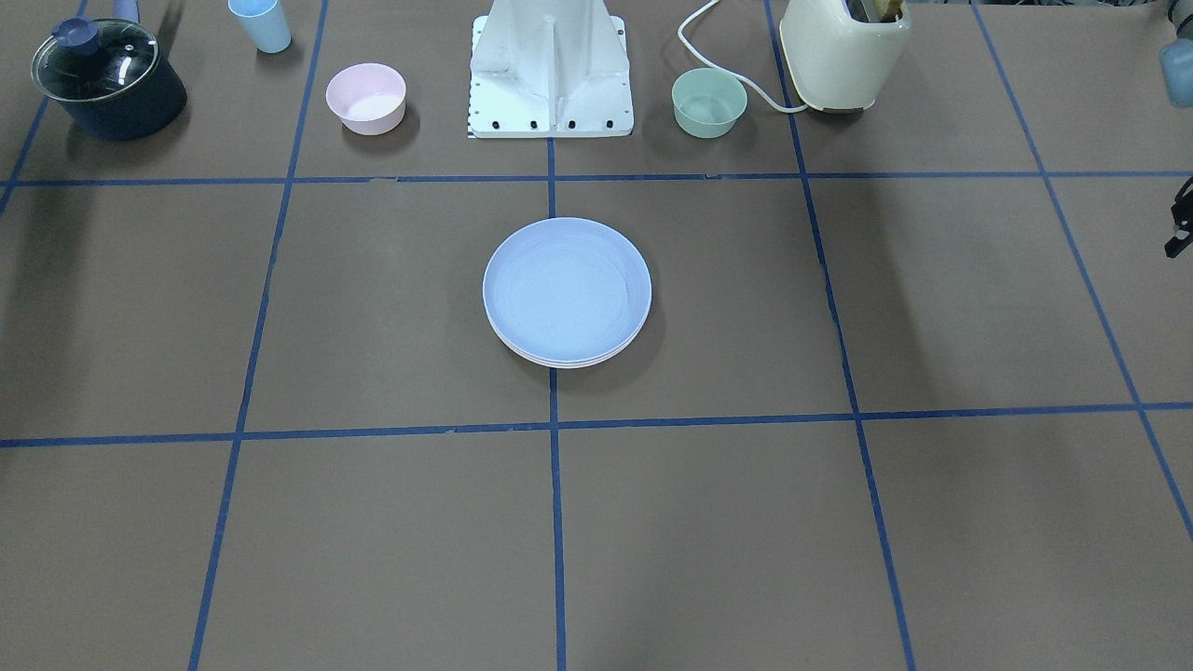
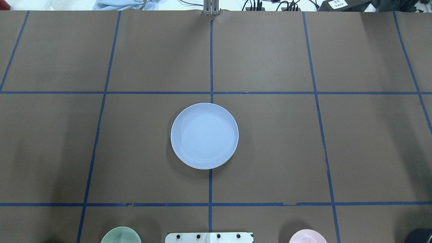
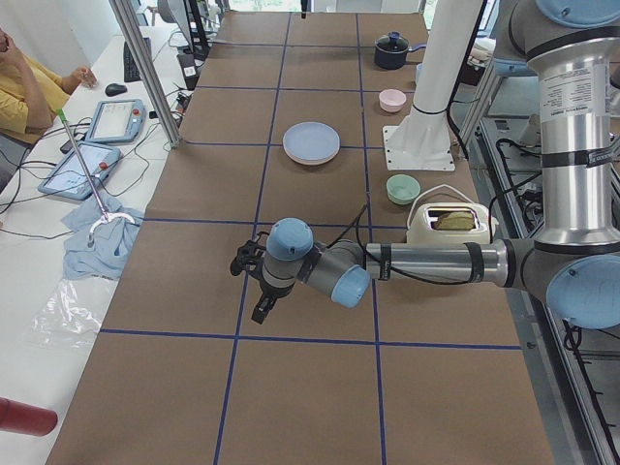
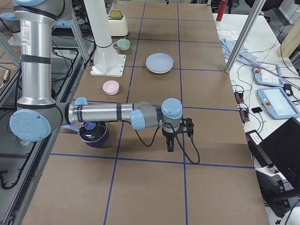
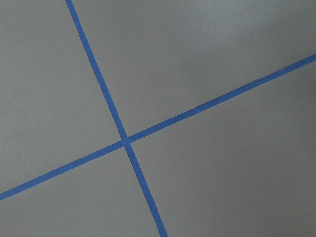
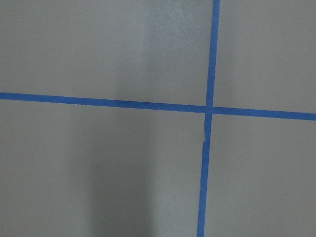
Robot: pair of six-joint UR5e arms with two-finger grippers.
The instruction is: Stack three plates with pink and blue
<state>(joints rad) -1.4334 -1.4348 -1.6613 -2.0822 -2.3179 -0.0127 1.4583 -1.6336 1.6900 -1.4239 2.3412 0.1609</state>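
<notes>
The light blue plate (image 1: 567,289) lies on top of a stack at the table's middle, also in the overhead view (image 2: 204,135). Two paler rims (image 1: 559,362) show under its near edge; I cannot tell their colours for sure. My left gripper (image 3: 260,310) hangs over bare table far to the robot's left of the stack, with only a black edge of it in the front view (image 1: 1179,222). My right gripper (image 4: 169,146) hangs over bare table far to the other side. I cannot tell whether either is open or shut. Both wrist views show only table and blue tape.
Along the robot's side stand a pink bowl (image 1: 365,97), a green bowl (image 1: 709,102), a light blue cup (image 1: 260,23), a dark pot with a glass lid (image 1: 107,79), a cream toaster (image 1: 843,51) and the white robot base (image 1: 552,70). A person sits at the far side (image 3: 24,87).
</notes>
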